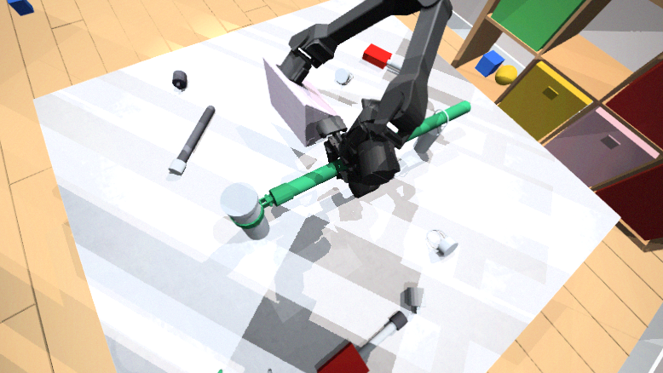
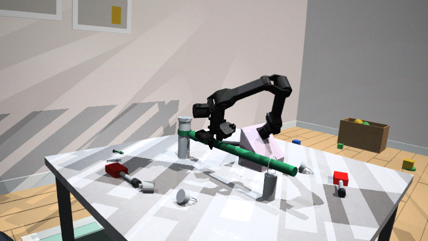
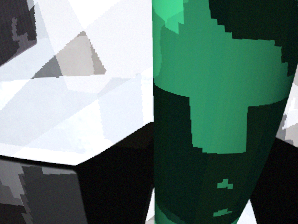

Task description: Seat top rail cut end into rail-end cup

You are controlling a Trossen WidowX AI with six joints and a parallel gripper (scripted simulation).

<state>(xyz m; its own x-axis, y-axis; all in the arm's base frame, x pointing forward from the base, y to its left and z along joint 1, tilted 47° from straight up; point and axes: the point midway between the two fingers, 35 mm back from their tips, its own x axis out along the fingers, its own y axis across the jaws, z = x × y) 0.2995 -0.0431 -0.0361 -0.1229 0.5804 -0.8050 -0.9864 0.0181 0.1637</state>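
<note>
The green rail (image 1: 309,180) (image 2: 248,154) (image 3: 215,100) runs from the big post to the smaller post, through the thin wire loop (image 1: 439,128) of its cap. Its near end meets the wider green rail-end cup (image 1: 280,194) with no visible gap; how deep it sits inside cannot be seen. The green brace band (image 1: 249,225) (image 2: 184,132) is around the big post (image 1: 257,230) (image 2: 184,147), a little below the post cap (image 1: 239,198) (image 2: 184,119). My gripper (image 1: 341,167) (image 2: 212,142) is shut on the rail, between the cup and the loop.
The pink wedge (image 1: 287,104) (image 2: 253,149) stands behind the rail, by the arm's base. A dark tube (image 1: 197,134) lies beyond the big post. Loose caps (image 1: 446,245) (image 2: 182,196) and red-headed pieces (image 1: 343,360) (image 2: 340,178) lie around on the table (image 2: 209,215).
</note>
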